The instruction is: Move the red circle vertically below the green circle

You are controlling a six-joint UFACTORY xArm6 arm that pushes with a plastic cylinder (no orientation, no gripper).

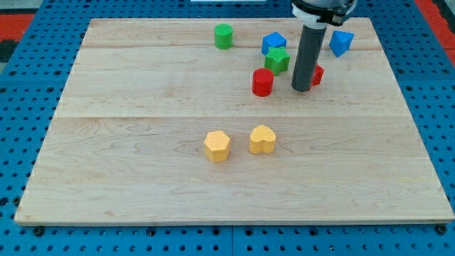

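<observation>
The red circle (262, 82) stands on the wooden board (142, 178), right of centre in the upper part. The green circle (224, 35) stands near the board's top edge, up and to the left of the red circle. My tip (301, 89) rests on the board a short way to the right of the red circle and does not touch it. The rod rises from the tip to the view's top.
A green star (278, 60) and a blue block (274, 43) sit just above the red circle. Another red block (317, 75) is partly hidden behind the rod. A second blue block (341, 43) lies at the top right. A yellow hexagon (217, 146) and a yellow heart (262, 139) sit at mid-board.
</observation>
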